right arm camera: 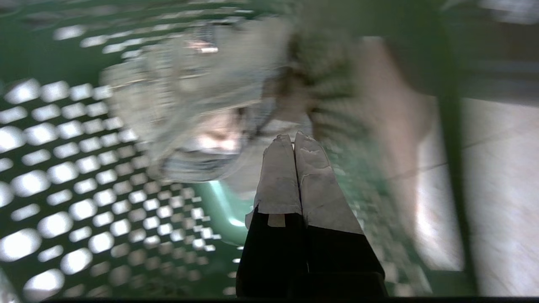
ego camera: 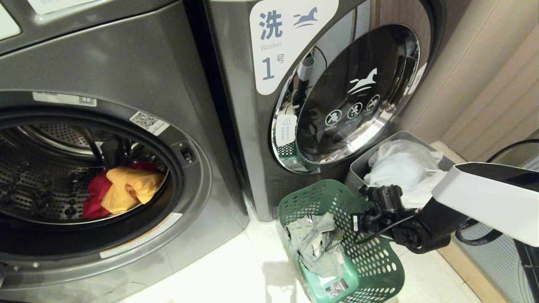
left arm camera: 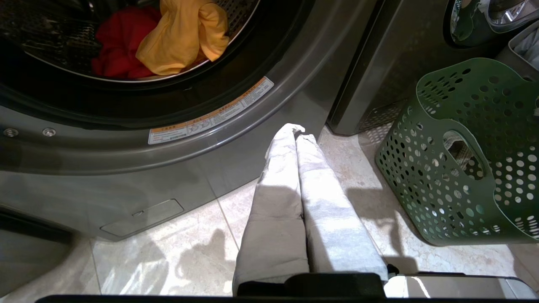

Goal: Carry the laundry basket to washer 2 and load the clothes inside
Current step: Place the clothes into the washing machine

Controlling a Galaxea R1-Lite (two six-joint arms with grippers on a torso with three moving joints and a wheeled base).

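Sitting on the pale tiled floor in front of washer 1, the laundry basket (ego camera: 341, 240) has already been brought over, and it now holds just one item: the grey-green denim-like garment (ego camera: 318, 244), crumpled against its inner wall. To the basket's left, the open washer (ego camera: 126, 202) shows no number from where I stand, so I cannot confirm it is washer 2; its neighbour with the closed glass door (ego camera: 349, 97) is plainly labelled 1. Inside the open drum lie the red garment (ego camera: 94, 195) and the yellow-orange cloth (ego camera: 130, 187), so I would judge two of the three pieces loaded and one left. The right gripper (right arm camera: 293, 139) hangs inside the basket just short of the denim piece, its fingers pressed together and gripping nothing; it will need to part them before it can take the cloth. The left gripper (left arm camera: 297, 130), likewise closed and empty, is parked low by the foot of the open washer. Behind the basket stands a grey bin (ego camera: 358, 166) with a white bag.
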